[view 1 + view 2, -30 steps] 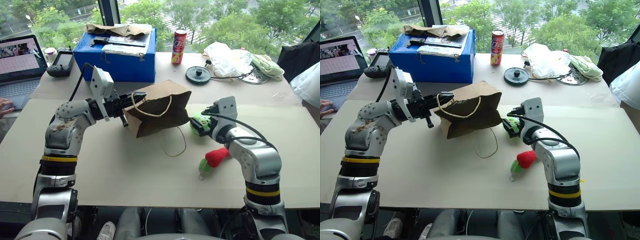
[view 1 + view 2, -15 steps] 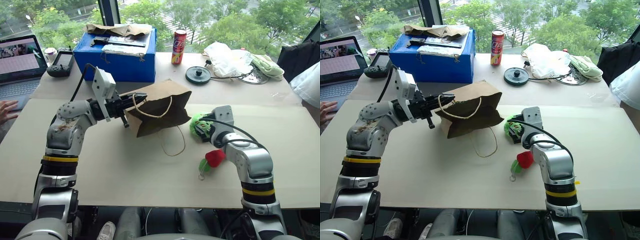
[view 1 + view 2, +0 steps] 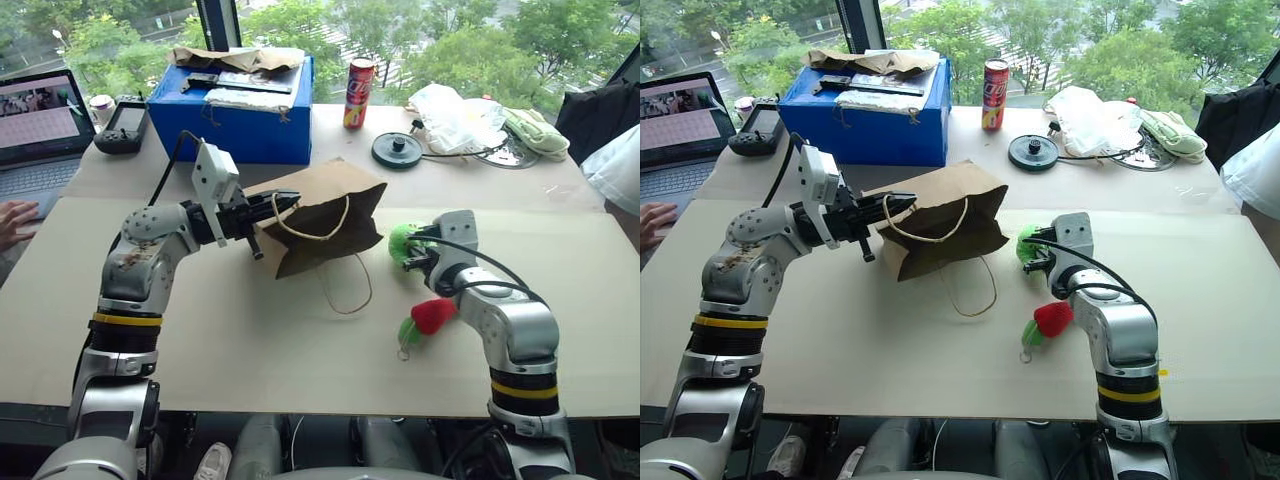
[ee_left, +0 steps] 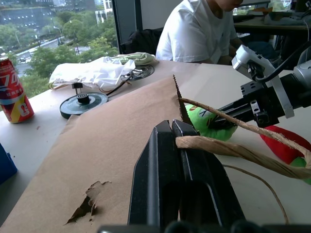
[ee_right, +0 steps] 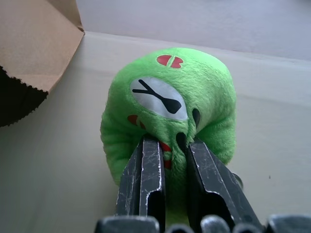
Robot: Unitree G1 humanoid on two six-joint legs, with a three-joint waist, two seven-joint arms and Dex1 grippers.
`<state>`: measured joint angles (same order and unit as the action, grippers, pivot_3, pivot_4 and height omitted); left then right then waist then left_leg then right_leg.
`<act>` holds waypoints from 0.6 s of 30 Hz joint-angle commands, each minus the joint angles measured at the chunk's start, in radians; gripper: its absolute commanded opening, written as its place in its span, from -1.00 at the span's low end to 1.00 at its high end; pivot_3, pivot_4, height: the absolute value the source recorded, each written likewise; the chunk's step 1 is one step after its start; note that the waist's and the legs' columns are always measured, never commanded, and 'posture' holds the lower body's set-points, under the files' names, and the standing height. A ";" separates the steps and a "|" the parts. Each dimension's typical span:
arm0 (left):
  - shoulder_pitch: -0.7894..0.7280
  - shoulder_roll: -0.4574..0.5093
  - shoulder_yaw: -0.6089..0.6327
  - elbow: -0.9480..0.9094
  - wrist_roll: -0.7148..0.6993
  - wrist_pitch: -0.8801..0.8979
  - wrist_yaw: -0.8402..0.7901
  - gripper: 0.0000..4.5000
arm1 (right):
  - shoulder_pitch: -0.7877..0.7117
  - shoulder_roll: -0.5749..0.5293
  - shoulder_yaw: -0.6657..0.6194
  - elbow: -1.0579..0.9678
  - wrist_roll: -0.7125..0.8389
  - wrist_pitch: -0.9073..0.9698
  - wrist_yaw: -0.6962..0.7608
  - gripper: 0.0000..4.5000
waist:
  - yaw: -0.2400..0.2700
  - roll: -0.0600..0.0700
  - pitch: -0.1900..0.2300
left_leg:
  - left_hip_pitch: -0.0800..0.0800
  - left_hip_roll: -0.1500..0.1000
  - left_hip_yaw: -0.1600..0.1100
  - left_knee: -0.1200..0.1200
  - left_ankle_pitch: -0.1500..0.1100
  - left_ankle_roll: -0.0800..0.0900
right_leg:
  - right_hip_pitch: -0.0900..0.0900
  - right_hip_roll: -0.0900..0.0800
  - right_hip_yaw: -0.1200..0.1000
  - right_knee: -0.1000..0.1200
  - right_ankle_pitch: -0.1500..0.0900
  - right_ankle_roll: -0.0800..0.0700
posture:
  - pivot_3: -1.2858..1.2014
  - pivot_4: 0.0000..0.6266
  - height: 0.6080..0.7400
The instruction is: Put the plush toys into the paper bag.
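Observation:
The brown paper bag (image 3: 325,215) lies on its side at the middle of the table, mouth toward me. My left gripper (image 3: 285,203) is shut on the bag's rim by the string handle (image 4: 233,150), holding that edge up. Just right of the bag is the round green plush toy (image 5: 170,111), and my right gripper (image 5: 167,143) is shut on its lower front. The red chili plush toy (image 3: 432,315) lies on the table closer to me, beside my right forearm. The second string handle (image 3: 345,290) trails loose on the table.
A blue box (image 3: 240,115) stands behind the bag, a red can (image 3: 358,92) and a black disc (image 3: 397,149) beside it. A white plastic bag (image 3: 455,118) and pale green cloth (image 3: 535,132) lie back right. A laptop (image 3: 40,125) and a person's hand (image 3: 12,222) are at the left.
My right gripper has closed on the green plush toy. The left gripper has kept its hold on the bag.

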<state>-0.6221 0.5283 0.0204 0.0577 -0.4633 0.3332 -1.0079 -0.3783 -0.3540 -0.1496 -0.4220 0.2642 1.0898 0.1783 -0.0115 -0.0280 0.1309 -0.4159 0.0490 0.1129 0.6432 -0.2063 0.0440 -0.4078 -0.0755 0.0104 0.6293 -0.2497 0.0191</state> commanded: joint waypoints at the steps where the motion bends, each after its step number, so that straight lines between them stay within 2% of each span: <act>1: -0.019 0.000 0.005 -0.003 0.007 -0.023 -0.007 -1.00 | -0.027 -0.059 -0.064 -0.176 0.126 0.074 0.108 -0.73 | 0.000 0.000 0.000 | 0.000 0.000 0.000 0.000 0.000 0.000 | 0.000 0.000 0.000 0.000 0.000 0.000 | 0.03 -0.52 0.98; 6: -0.024 -0.006 0.005 0.004 0.009 -0.023 -0.010 -1.00 | -0.029 -0.132 -0.061 -0.318 0.278 0.201 0.213 -0.73 | -0.003 0.000 0.000 | 0.000 0.001 -0.001 0.000 0.000 0.000 | 0.000 0.001 0.000 0.000 0.000 0.000 | 0.03 -0.52 0.98; 9: -0.027 -0.010 0.004 0.005 0.011 -0.023 -0.011 -1.00 | -0.060 -0.118 -0.043 -0.356 0.334 0.252 0.218 -0.73 | -0.003 0.000 0.000 | 0.000 0.001 -0.001 0.000 0.000 0.000 | 0.000 0.001 0.000 0.000 0.000 0.000 | 0.03 -0.52 0.98; 18: -0.040 -0.017 0.007 0.003 0.004 -0.012 -0.013 -1.00 | -0.136 -0.059 0.161 -0.274 0.316 0.235 0.166 -0.73 | -0.002 0.000 0.000 | 0.000 0.000 -0.001 0.000 0.000 0.000 | 0.000 0.000 0.000 0.000 0.000 0.000 | 0.03 -0.52 0.98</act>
<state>-0.6330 0.5118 0.0188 0.0792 -0.4517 0.3312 -1.0167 -0.4868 -0.4145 -0.0247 -0.7108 0.6002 1.3579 0.3580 -0.0131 -0.0278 0.1312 -0.4160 0.0491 0.1119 0.6430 -0.2064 0.0442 -0.4078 -0.0754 0.0104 0.6290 -0.2497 0.0190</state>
